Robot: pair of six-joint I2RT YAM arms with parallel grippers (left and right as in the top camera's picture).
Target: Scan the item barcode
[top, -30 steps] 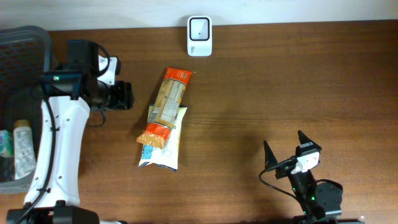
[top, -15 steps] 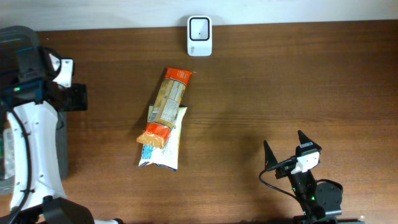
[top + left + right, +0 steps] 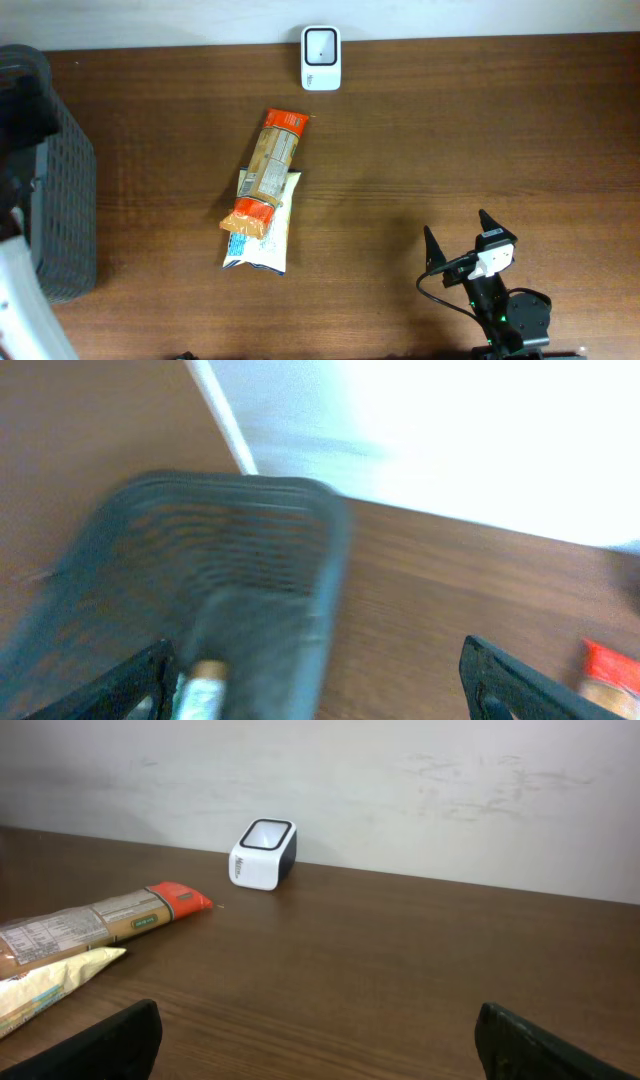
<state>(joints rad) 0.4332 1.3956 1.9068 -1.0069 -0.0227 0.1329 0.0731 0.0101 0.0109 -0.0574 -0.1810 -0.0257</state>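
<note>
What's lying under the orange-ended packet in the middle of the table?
A white packet lies beneath the orange-ended packet, showing past its lower end and along its right edge. The white packet's upper part is only partly covered.

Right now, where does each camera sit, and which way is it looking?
Overhead: above the table, looking straight down at packets, scanner, basket; right gripper at bottom.
Left wrist: on the left arm, facing the basket; left gripper open.
Right wrist: low, facing the wall; its fingers show.
Shared: overhead and right wrist both see scanner, packets.
</note>
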